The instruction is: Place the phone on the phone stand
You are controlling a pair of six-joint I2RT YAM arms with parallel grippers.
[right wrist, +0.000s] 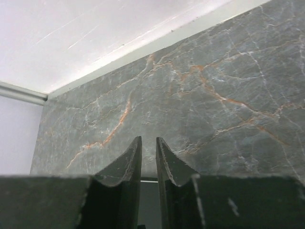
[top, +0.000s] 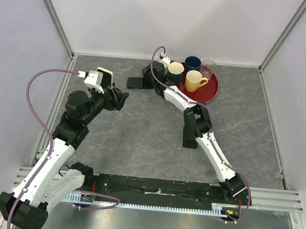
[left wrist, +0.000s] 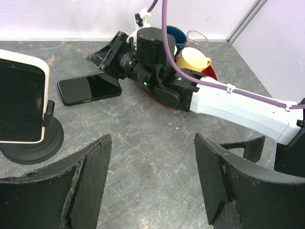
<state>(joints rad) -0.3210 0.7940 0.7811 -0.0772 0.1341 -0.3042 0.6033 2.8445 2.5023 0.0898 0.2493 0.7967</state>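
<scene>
Pickup step: phone (left wrist: 89,89) flat on the bench (left wrist: 143,126) near the stand (left wrist: 33,139); right hand (right wrist: 148,140) at its end nearly pressed together, grip unclear; left hand (left wrist: 152,137) spread; next needs a sure pinch and lift.

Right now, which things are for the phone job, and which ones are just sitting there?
For the job: phone, phone stand.

Just sitting there: red tray, yellow mug, green mug, blue mug, glass.
</scene>
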